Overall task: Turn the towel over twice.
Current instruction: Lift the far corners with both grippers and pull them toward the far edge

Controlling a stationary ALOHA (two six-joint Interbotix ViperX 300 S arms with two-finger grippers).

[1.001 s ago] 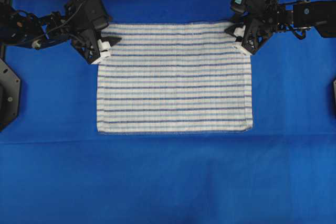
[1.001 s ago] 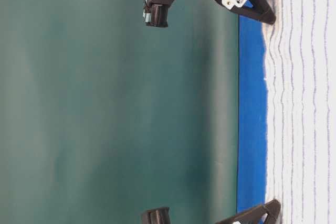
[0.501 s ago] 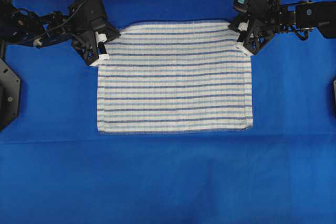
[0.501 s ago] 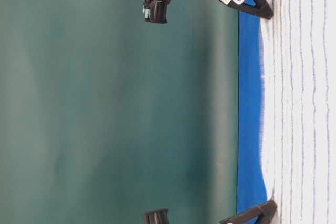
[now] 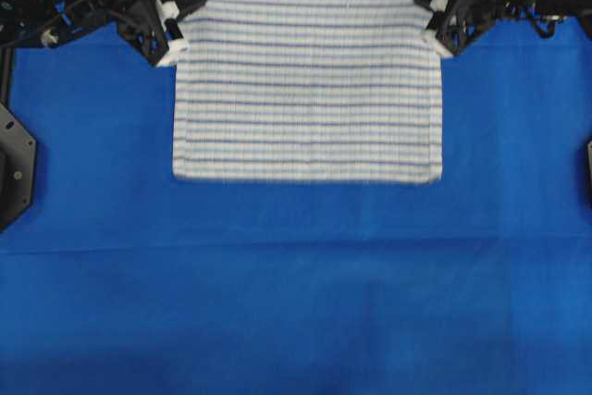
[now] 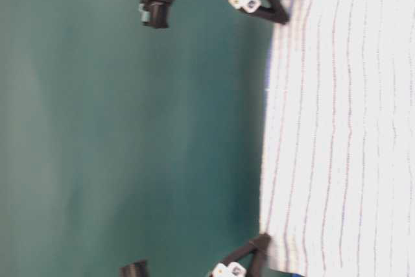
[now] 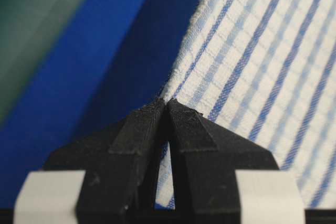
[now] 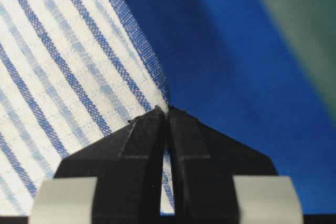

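Note:
The towel, white with thin blue stripes, hangs raised by its two far corners while its near edge still trails on the blue cloth. My left gripper is shut on the far left corner, and the striped weave runs away from its closed fingertips. My right gripper is shut on the far right corner; the towel's hemmed edge leads straight into its pinched tips. In the table-level view the towel stands lifted off the table between both grippers.
A plain solid-blue cloth covers the table all around the towel. Black arm bases sit at the left edge and another dark part at the right edge. A green backdrop is behind.
Both grippers closed on the towel's far corners, then rose and drew back toward the far side. The far edge lifted and the near edge slid away from the front.

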